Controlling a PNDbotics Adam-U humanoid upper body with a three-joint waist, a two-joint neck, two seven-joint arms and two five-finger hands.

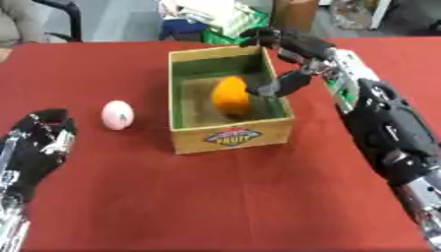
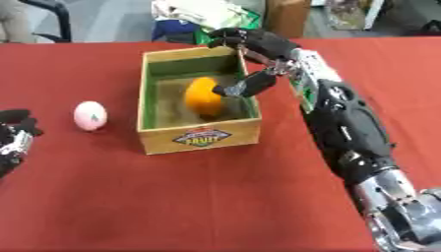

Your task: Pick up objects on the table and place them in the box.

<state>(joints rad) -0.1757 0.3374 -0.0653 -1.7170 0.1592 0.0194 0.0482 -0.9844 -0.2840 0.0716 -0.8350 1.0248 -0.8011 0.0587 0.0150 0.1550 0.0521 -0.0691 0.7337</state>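
A wooden fruit box (image 1: pixel 231 140) with a green lining stands at the middle of the red table. An orange fruit (image 1: pixel 230 96) lies inside it, near the middle. My right hand (image 1: pixel 297 47) hovers over the box's far right corner. Its fingers are relaxed and its thumb (image 1: pixel 277 86) points down beside the fruit without closing on it. A pale pink ball (image 1: pixel 117 114) with a small mark sits on the cloth left of the box. My left hand (image 1: pixel 39 142) hovers open at the lower left, fingers forward, a short way from the ball.
Beyond the table's far edge are bags and a pile of cloth (image 1: pixel 215 17), a brown carton (image 2: pixel 284 17) and a dark chair (image 1: pixel 65 15). Red cloth (image 1: pixel 215 197) stretches in front of the box.
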